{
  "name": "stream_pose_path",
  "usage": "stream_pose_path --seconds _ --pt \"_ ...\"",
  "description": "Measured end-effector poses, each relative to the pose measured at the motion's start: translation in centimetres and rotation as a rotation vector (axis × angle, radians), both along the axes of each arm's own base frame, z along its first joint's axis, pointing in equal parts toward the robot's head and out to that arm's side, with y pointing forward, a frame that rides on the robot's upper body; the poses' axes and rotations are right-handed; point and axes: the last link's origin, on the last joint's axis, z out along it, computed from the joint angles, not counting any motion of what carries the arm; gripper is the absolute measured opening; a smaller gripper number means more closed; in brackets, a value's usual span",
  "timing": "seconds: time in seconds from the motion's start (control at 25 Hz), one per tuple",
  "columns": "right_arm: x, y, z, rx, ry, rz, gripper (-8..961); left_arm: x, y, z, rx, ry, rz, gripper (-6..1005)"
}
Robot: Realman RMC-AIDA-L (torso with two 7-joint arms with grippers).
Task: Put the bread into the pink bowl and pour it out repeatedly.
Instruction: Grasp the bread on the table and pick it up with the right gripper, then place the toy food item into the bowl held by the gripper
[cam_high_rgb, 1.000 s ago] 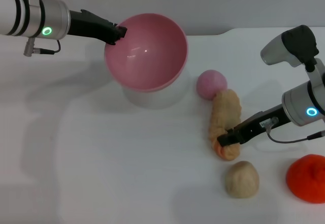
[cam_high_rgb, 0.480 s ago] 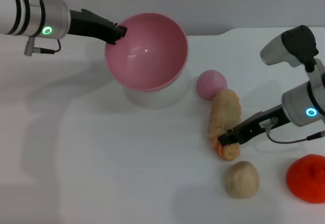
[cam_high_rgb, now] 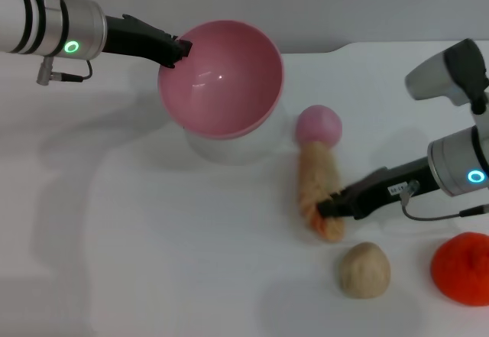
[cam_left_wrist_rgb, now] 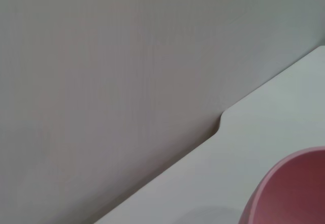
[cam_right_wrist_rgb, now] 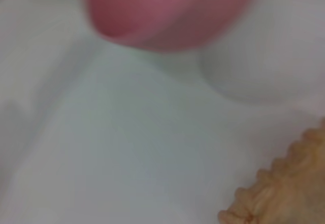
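One end of the bread [cam_high_rgb: 315,188] has swung toward the pink bowl [cam_high_rgb: 221,77] since a moment ago — right gripper [cam_high_rgb: 327,209] apparently pinching it (lifting likely begins), left gripper [cam_high_rgb: 177,50] clamping the bowl's rim.

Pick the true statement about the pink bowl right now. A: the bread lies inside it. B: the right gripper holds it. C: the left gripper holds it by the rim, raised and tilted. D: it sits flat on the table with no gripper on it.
C: the left gripper clamps the rim of the pink bowl, which hangs tilted above its shadow, while the bread is at the right gripper.
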Motion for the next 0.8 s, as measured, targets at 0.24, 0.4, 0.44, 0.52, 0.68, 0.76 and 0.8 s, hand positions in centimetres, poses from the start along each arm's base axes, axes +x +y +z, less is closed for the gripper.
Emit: stream_pose_path --seconds 0.24,0.4,0.44,0.52,0.68,0.76,0.8 --pt "-1.9 -1.4 1.1 0.007 0.158 0.144 126 -0.1 0.0 0.0 -0.001 0.0 0.004 43" --pt "-3.5 -2.5 1.5 -0.046 0.249 0.243 124 -0.2 0.1 0.2 0.006 0.001 0.005 43" --pt "-3.9 -2.8 1.6 -0.063 0.258 0.277 124 -0.2 0.2 0.2 0.008 0.0 0.006 43" --pt "-4.6 -3.4 1.5 -0.104 0.259 0.344 125 -0.2 0.2 0.3 0.01 0.0 0.007 43" --pt "-6.1 -4.9 0.8 -0.217 0.273 0.477 121 -0.2 0.3 0.4 0.016 0.0 0.008 43" --pt "-6.8 -5.5 0.7 -0.259 0.295 0.545 119 -0.3 0.3 0.4 0.017 0.0 0.009 43" --pt "-7.2 -5.7 0.8 -0.267 0.303 0.584 119 -0.3 0.3 0.4 0.018 0.0 0.01 43"
